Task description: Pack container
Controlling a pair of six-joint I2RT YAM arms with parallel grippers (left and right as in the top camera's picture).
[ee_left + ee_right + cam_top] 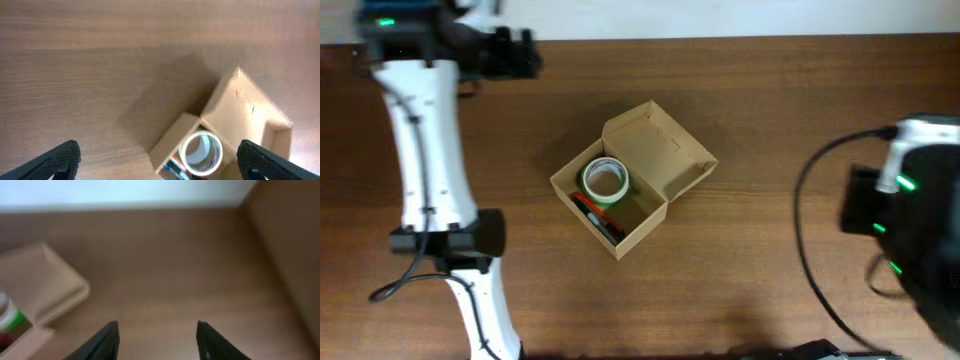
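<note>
**Packing looks nearly done; lid open**

The box [642,232] sits mid-table [770,110]. A red-and-black item [596,216] lies along its near-left wall, with a tape roll [605,180] just beyond. The lid [665,152] stands open on the far right. Both hands are open and empty, the right hand [157,340] at the right and the left hand [160,167] far left. Closing the lid seems to be what remains.
</note>
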